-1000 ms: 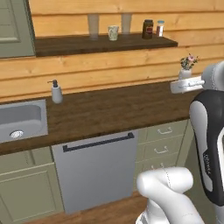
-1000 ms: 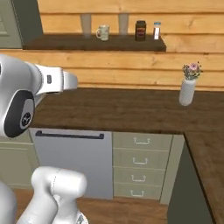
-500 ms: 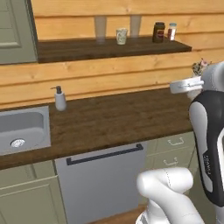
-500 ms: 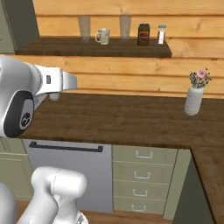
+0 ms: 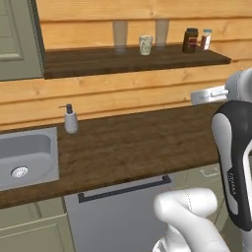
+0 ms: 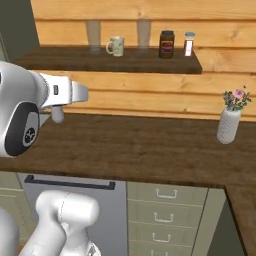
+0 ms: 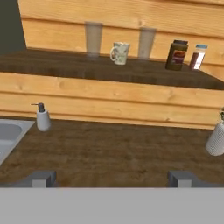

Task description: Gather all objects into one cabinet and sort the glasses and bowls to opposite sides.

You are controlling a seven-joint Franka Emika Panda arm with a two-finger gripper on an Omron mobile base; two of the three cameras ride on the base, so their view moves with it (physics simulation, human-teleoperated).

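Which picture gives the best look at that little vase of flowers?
The right base view: the vase stands whole on the counter, flowers included. The hand view catches just its lower body at the right edge. In the left base view I can't make it out.

Both base views and the hand view face one shelf (image 5: 138,59).

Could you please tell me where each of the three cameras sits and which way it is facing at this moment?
Left base view: behind the arm on its left, looking forward and down at the sink, soap dispenser and shelf; white arm at right.
Right base view: behind on the right, facing the counter and flower vase; arm at left.
Hand view: on the hand, facing the wall; open gripper fingertips at the bottom.
All share the speckled mug and dark jar.
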